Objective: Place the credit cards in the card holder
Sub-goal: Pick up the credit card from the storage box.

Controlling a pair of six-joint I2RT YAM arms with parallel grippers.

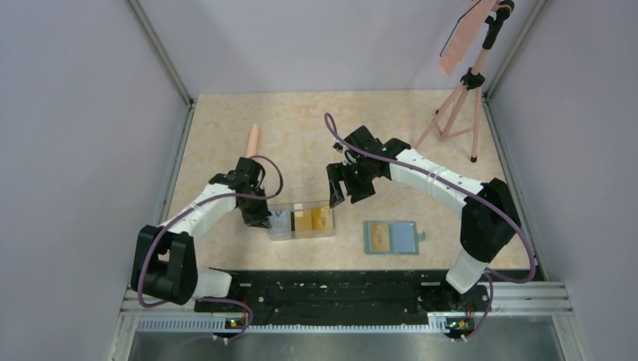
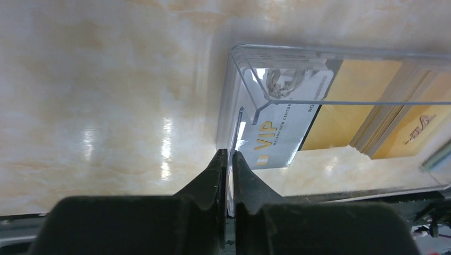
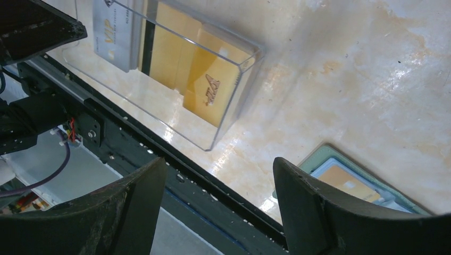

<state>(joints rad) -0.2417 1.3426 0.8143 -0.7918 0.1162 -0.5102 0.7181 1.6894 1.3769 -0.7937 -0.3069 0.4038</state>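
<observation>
A clear plastic box (image 1: pixel 301 222) near the table's front holds the credit cards: a whitish card marked VIP (image 2: pixel 287 125) at its left end and several yellow-orange cards (image 2: pixel 367 101) beside it. My left gripper (image 2: pixel 230 154) is shut on the box's thin left end wall (image 2: pixel 234 95); in the top view it (image 1: pixel 259 219) sits at that end. The right gripper (image 1: pixel 342 195) hovers over the box's right end, open with nothing between its fingers (image 3: pixel 219 162). The green card holder (image 1: pixel 391 238) lies open to the right, a yellow card (image 3: pixel 345 183) in one pocket.
A pink tripod (image 1: pixel 460 113) holding a pink panel (image 1: pixel 460 41) stands at the back right. A pink stick (image 1: pixel 253 139) lies behind the left arm. A black rail (image 1: pixel 331 289) runs along the near edge. Grey walls close the sides.
</observation>
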